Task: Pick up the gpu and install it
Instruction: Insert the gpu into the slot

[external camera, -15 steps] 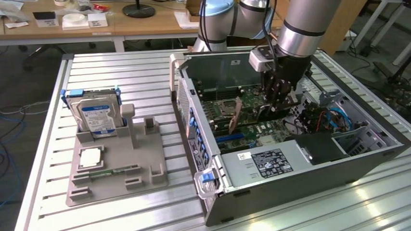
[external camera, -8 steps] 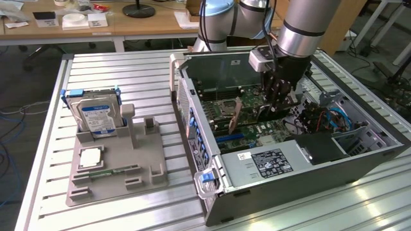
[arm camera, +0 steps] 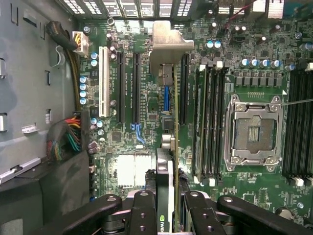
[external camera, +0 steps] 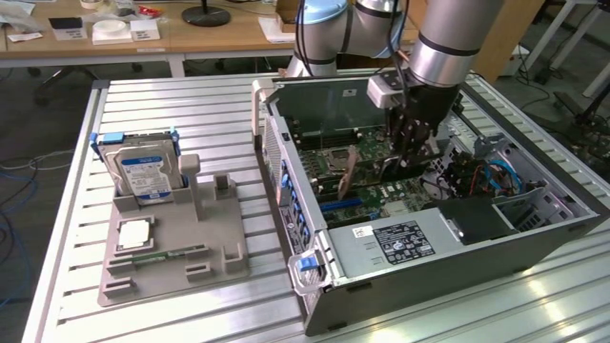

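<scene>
Hand (arm camera: 169, 198) grips gpu (arm camera: 166, 49) edge-on over motherboard (arm camera: 151, 105), slots (arm camera: 135, 88) either side.

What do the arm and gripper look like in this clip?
The arm is silver tubing with black joint bands; a pale grey box sits at its wrist. The gripper is black, its linked fingers dotted with round pivot pins.

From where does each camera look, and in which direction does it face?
Exterior view: off the arm, raised, looking down across the table into the open computer case; the arm and gripper show.
Wrist view: on the wrist, facing along the fingers onto the motherboard; the fingers show, closed on the gpu.
Both show the gripper, the motherboard and the case's inside.
</scene>
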You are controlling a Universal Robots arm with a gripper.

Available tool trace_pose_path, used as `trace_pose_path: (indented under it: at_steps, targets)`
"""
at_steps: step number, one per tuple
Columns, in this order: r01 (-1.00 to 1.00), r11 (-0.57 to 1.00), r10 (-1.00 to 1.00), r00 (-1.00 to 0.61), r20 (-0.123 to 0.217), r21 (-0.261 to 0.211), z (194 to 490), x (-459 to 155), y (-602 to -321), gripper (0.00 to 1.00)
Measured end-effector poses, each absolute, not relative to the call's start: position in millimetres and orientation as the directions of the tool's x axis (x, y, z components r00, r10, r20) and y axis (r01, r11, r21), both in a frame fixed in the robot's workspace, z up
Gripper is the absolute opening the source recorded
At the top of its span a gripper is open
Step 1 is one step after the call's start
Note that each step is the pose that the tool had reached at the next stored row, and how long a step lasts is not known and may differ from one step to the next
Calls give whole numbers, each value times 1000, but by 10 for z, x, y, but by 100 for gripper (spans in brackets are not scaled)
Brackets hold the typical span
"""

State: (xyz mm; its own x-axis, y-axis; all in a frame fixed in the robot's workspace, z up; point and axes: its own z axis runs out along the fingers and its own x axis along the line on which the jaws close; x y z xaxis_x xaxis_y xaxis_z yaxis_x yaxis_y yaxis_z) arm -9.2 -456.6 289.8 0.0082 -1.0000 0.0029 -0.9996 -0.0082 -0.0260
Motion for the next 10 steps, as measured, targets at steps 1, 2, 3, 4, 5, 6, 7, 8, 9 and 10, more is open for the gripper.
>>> trace_pose_path:
  at_steps: [1,2,3,4,5,6,7,8,9,10]
  targets:
    - [-1000,-8,-1000,8,3,-26,2892,-100,-4566,27]
    - [-1000,-8,-1000,8,3,-26,2886,-107,-4567,27]
    - [-1000,-8,-1000,8,3,-27,2878,-114,-4566,27]
    - [-1000,-8,-1000,8,3,-27,2870,-119,-4566,27]
    - [-1000,-8,-1000,8,3,-27,2862,-126,-4567,27]
    - [-1000,-8,-1000,8,3,-27,2854,-132,-4567,27]
    - [-1000,-8,-1000,8,3,-27,2846,-142,-4567,27]
    - [-1000,-8,-1000,8,3,-27,2840,-160,-4567,27]
    - [-1000,-8,-1000,8,3,-27,2834,-182,-4566,27]
    - [-1000,-8,-1000,8,3,-27,2829,-205,-4566,27]
